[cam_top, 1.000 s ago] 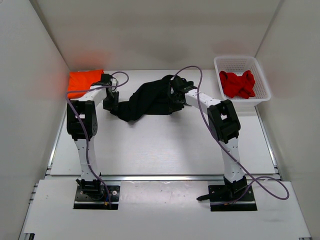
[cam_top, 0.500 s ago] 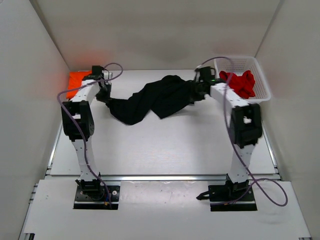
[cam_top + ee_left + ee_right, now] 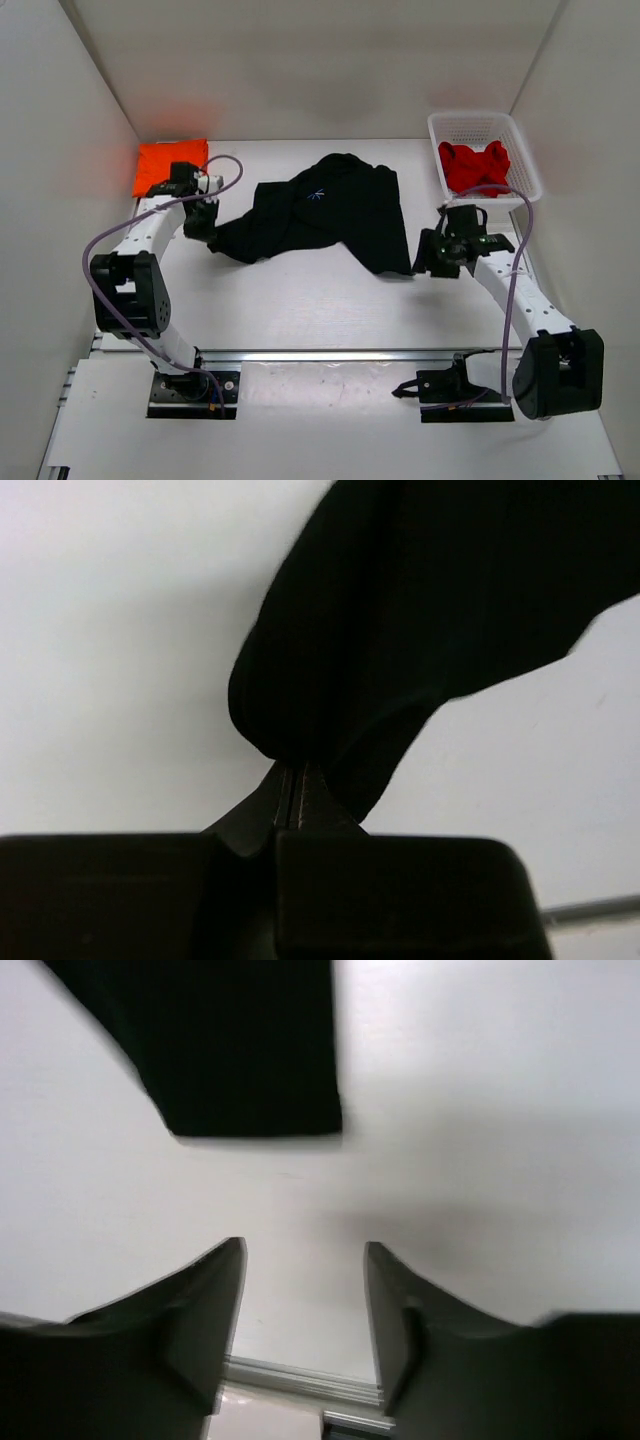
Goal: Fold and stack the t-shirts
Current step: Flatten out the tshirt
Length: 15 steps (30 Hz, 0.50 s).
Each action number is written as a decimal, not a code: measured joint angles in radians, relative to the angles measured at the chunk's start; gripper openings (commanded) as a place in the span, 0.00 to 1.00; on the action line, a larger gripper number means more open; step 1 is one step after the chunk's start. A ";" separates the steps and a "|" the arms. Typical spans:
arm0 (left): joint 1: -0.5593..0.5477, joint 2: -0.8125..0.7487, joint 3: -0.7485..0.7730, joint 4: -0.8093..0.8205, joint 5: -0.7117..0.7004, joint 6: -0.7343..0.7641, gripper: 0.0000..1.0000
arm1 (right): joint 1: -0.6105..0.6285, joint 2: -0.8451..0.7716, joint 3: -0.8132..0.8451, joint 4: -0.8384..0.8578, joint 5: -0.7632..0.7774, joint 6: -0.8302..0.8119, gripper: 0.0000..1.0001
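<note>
Left jaws pinch the black t-shirt (image 3: 340,212) (neck label (image 3: 315,195) unreadable)

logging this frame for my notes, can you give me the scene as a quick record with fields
black t-shirt: partly spread out mid-table, left part bunched
orange t-shirt: folded, far left corner of the table
red t-shirt: crumpled inside the white basket
left claw: shut on the black t-shirt's left edge
right claw: open, empty, just short of the black t-shirt's near right corner
stack: not yet begun
</note>
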 measured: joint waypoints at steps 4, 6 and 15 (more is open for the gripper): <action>-0.016 0.005 -0.103 -0.028 0.018 -0.017 0.00 | -0.084 0.010 -0.059 -0.049 -0.001 0.018 0.73; -0.031 0.005 -0.120 -0.031 0.028 -0.024 0.00 | -0.059 0.034 -0.057 -0.025 0.008 0.027 0.77; -0.034 0.004 -0.132 -0.022 0.030 -0.038 0.01 | 0.100 0.353 0.092 0.081 0.133 0.075 0.76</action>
